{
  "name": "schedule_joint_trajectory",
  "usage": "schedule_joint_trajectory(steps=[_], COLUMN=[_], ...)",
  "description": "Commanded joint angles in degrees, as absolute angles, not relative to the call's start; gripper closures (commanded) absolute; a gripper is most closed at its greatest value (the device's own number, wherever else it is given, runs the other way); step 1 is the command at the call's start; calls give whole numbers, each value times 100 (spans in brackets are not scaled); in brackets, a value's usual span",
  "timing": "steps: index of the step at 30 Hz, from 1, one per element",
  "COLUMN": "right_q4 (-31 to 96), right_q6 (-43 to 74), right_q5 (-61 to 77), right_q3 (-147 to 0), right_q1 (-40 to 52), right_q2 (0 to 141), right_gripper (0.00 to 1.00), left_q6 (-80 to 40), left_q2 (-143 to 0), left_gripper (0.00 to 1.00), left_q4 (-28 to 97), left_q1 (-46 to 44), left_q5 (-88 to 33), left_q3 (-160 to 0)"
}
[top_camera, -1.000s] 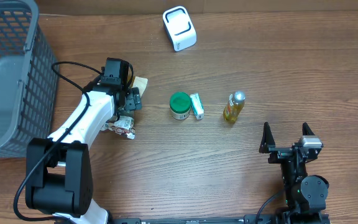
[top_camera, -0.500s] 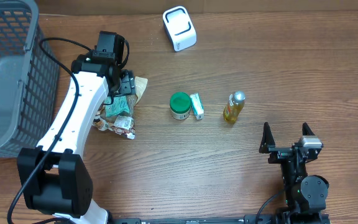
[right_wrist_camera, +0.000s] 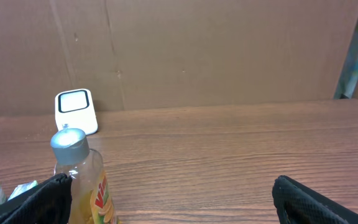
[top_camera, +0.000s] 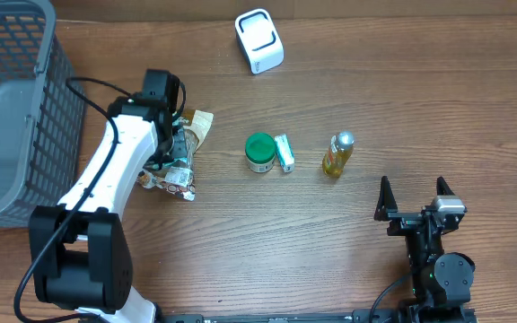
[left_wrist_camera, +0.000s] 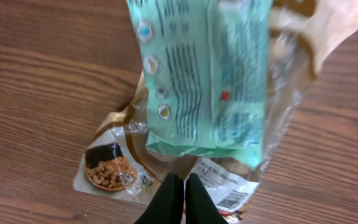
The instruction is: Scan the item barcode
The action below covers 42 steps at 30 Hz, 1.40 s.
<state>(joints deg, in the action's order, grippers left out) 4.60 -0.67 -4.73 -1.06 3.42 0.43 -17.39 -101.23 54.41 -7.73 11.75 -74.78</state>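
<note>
Grey mesh basket [top_camera: 16, 45] is well off to the left of the left gripper [top_camera: 179, 146]. To its right are a green-lidded jar [top_camera: 259, 151] and, just beside that, a small green-white pack [top_camera: 284, 153]. A silver-capped bottle of yellow liquid [right_wrist_camera: 79, 180] stands ahead-left of the right gripper [top_camera: 412, 187]. Wood-grain table [top_camera: 330, 260], cardboard backdrop [right_wrist_camera: 229, 50].

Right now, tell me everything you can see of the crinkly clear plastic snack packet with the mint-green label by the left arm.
The crinkly clear plastic snack packet lies on the wooden table. A mint-green printed label covers its middle; brownish contents show through. One corner pictures nuts; a barcode sits near the left end effector, whose shut tips hover above it.
</note>
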Motion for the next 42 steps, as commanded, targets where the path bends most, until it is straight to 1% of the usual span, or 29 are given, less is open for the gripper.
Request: schedule_joint_trajectory(steps=[1,7,10,15,17,22,27,29,30,32,33,37,40,42], right_q4=[438,438,438,438,438,438,438,438,438,438,438,438,438,438], right_q6=[-93,-93,-93,-93,-93,-93,-93,-93,-93,-93,-93,-93,-93,-93], right_q5=[-508,-506,-506,-506,-506,-506,-508,-506,-506,-508,-506,-508,-508,-506], right_q3=[-49,-49,-49,-49,-49,-49,-49,-49,-49,-49,-49,-49,-49,-49], right_q1=[362,362,362,362,362,362,362,362,362,362,362,362,362,362], right_q2=[16,16,16,16,16,16,16,16,16,16,16,16,16,16], right_gripper=[0,0,0,0,0,0,0,0,0,0,0,0,0,0], left_q6=[-1627,-1629,-1627,-1629,-1632,-1656,-1653,-1653,-1653,-1651,-1653,-1747,-1953,-1955], left_q2=[-10051,-10051,-10053,-10053,-10053,-10049,-10049,-10049,-10049,-10049,-10051,-10077,-10136,-10217], left_gripper=[96,96,94,93,96,96,95,87,77,64,63,64,61,60], left_q4=[5253,4880,4871,4768,4753,4777,4797,4713,4639,4475,4423,4309,4281,4257], left_q1=[-738,-705,-705,-714,-714,-714,-709,-709,-709,-709,-709,-711,-711,-711], left_q5=[1347,1404,904,97,-27,-220,-683,-775,-768,-679,-620,-36,366,416], left_q3=[-7142,-6772,-6755,-6755,-6755,-6845,-7253,-7393,-7439,-7441,-7437,-7430,-7428,-7428])
